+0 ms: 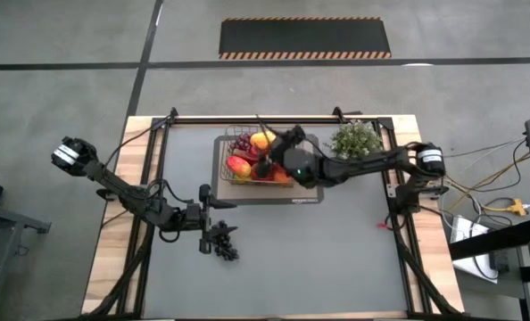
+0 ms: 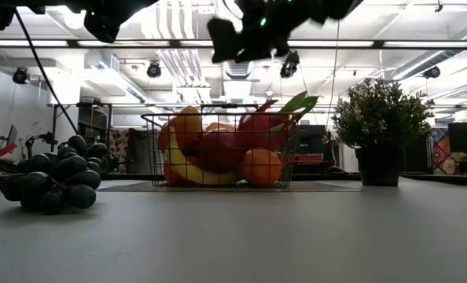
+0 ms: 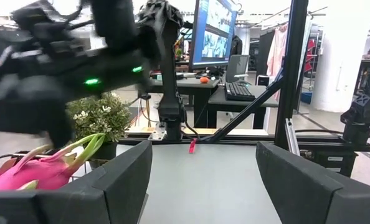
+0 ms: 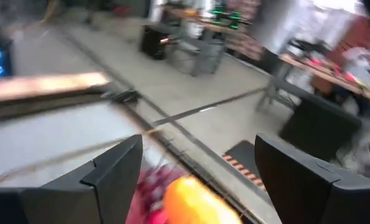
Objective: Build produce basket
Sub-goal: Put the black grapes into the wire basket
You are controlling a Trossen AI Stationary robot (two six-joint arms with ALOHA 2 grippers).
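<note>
the basket sits on the grey tray at the far middle of the table, beside the leafy plant, and already holds a banana, an orange, a dragon fruit and other pieces heaped to its rim. the right gripper hangs above that pile, fingers spread with nothing between them. the left gripper hangs high near the table's middle, fingers also spread and empty, above the dark grapes, which lie loose on the table well apart from the basket.

risks, as judged from here:
- the grapes are a loose, lumpy cluster; a shallow pinch may catch only a few and let the bunch sag or drop.
- the basket is nearly full, so added grapes may roll off the heap.
- both arms reaching for the basket together may collide.
</note>
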